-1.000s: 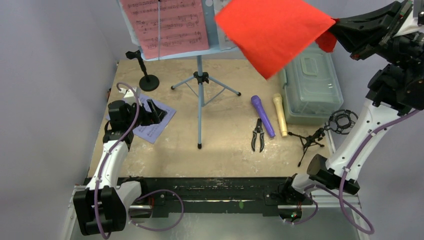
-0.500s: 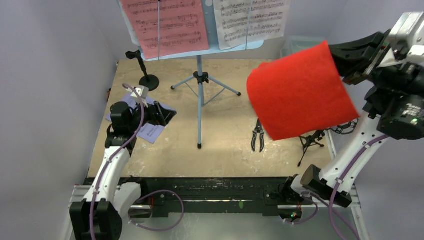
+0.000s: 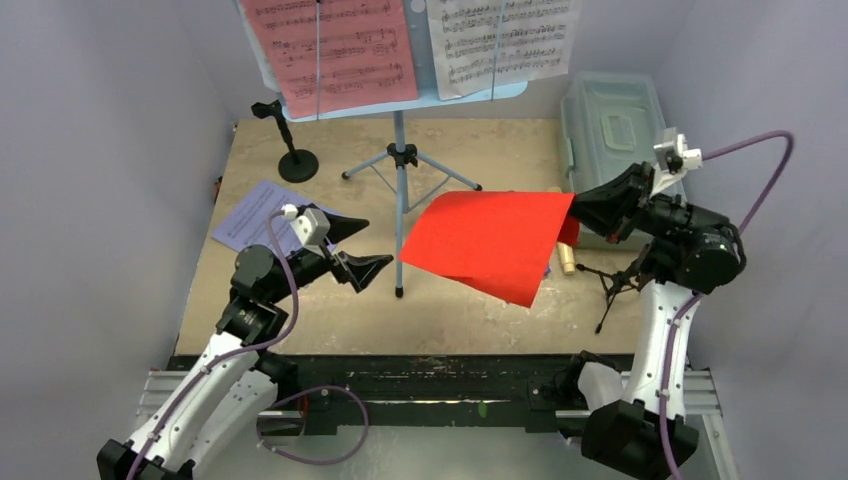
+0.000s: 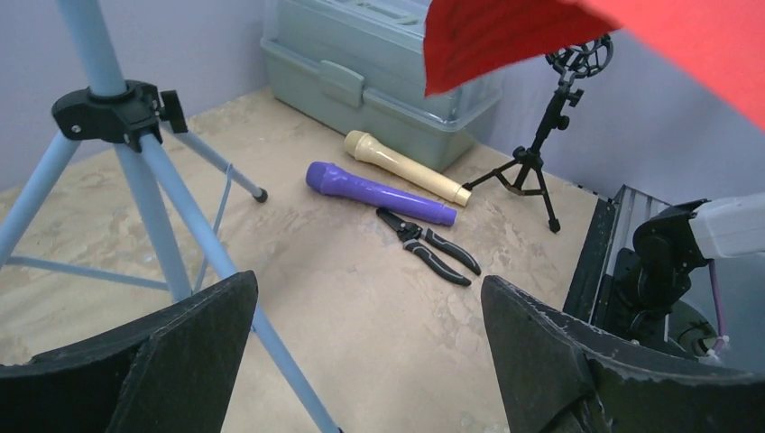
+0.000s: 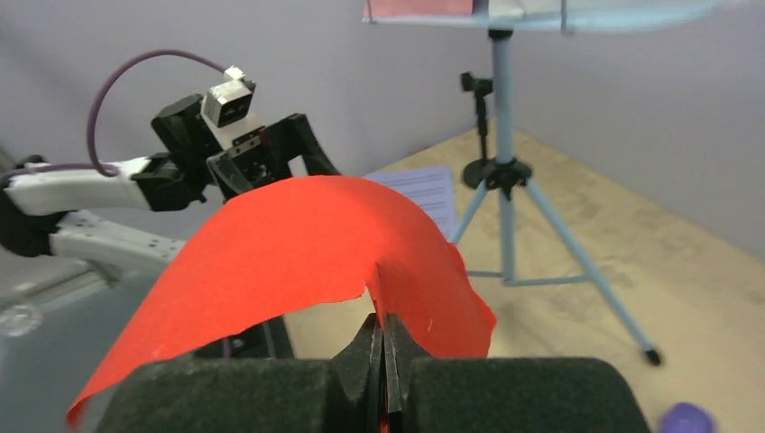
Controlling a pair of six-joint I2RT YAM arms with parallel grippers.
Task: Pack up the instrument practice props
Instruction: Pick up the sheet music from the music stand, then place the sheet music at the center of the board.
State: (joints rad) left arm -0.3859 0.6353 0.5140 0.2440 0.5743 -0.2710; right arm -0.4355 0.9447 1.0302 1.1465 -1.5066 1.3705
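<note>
– Two grippers show in our views; what do we read off the right gripper (image 3: 575, 212)?
– Its jaws are pressed together on one edge of a bright red cloth. We see the cloth held bowed in the air above the beige counter (image 3: 450, 310), just right of the light-blue music stand with tripod legs (image 3: 400, 170).
– And the left gripper (image 3: 362, 248)?
– Its jaws are spread wide with nothing between them, above the counter and left of the stand's front leg. A lavender printed page (image 3: 250, 222) lies flat behind it.
– Where do we find the other props?
– From the left wrist we see the purple microphone (image 4: 379, 192) and the cream microphone (image 4: 406, 167) lying side by side in front of the translucent grey-green plastic box (image 4: 388, 77), whose lid is shut. Black-handled pliers (image 4: 428, 248) lie just beside the purple one. The small black mic tripod (image 4: 532, 167) stands upright near the counter's right edge, and the black round-base pole (image 3: 290, 150) stands at the far left. On the stand's desk, a pink-red sheet-music page (image 3: 330, 50) and a white sheet-music page (image 3: 505, 40) rest side by side.
</note>
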